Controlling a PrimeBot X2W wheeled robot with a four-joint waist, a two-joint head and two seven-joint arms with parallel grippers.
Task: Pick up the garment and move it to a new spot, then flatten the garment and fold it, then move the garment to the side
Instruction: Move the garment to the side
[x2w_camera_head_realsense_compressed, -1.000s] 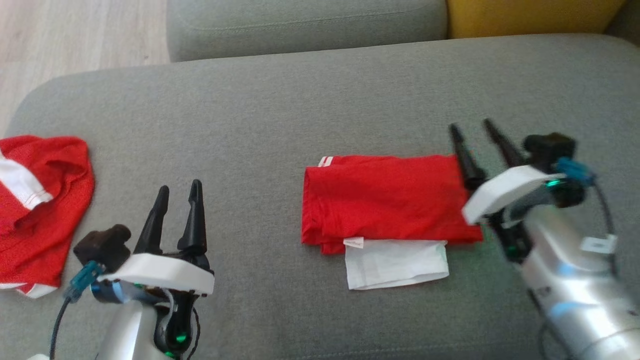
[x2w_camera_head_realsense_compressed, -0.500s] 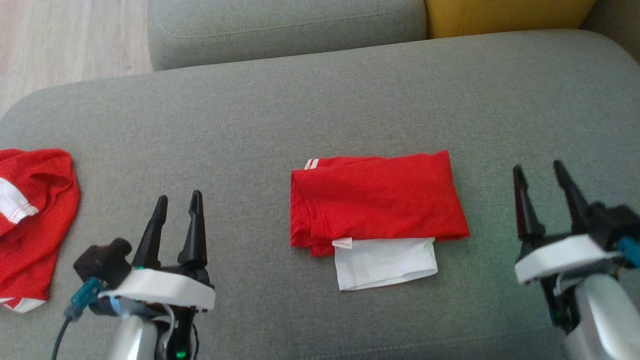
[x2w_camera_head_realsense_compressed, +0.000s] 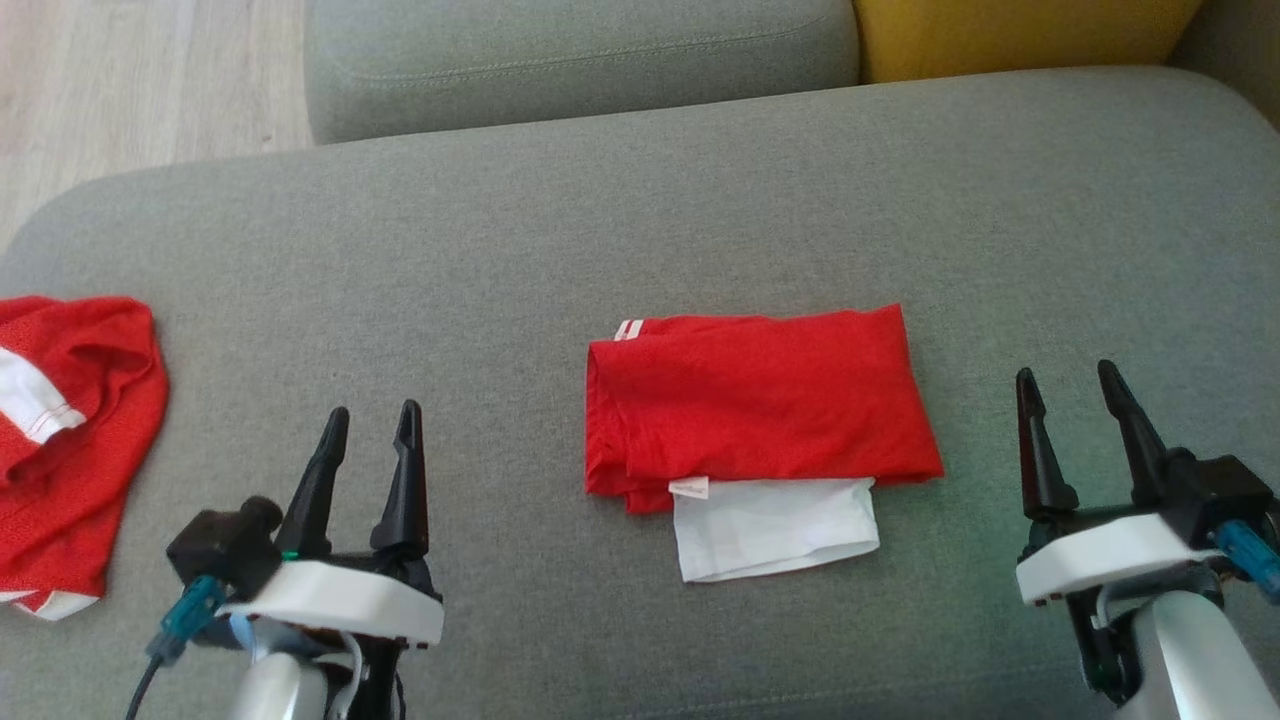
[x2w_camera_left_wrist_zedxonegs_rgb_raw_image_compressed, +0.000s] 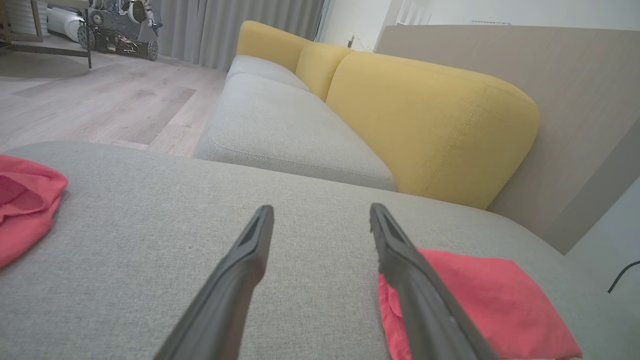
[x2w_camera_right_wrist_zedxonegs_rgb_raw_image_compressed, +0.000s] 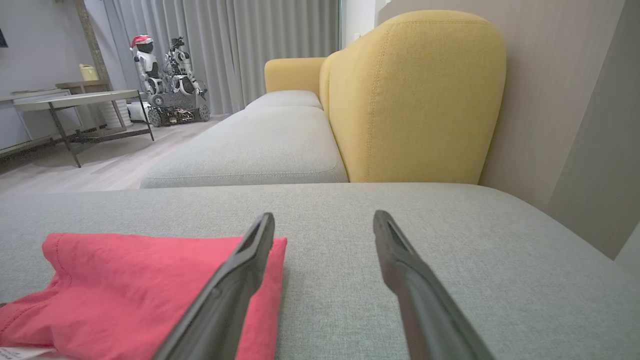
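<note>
Folded red garment (x2w_camera_head_realsense_compressed: 760, 400) lies flat mid-cushion on the grey sofa (x2w_camera_head_realsense_compressed: 500, 230), white panel (x2w_camera_head_realsense_compressed: 775, 525) poking out at its 6 o'clock. Left hand (x2w_camera_head_realsense_compressed: 373, 410) at 8 o'clock, fingers spread, empty. Right hand (x2w_camera_head_realsense_compressed: 1065, 372) at 3 o'clock, spread too, gripping nothing. A crumpled red shirt (x2w_camera_head_realsense_compressed: 70, 440) sits far out at 9 o'clock.

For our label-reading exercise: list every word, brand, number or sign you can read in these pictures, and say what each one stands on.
No text here can be read.
Small white tag at the near edge of the folded red garment: a faint red mark, too small and blurred to read.
Crumpled red garment and grey sofa seat: no writing visible.
</note>
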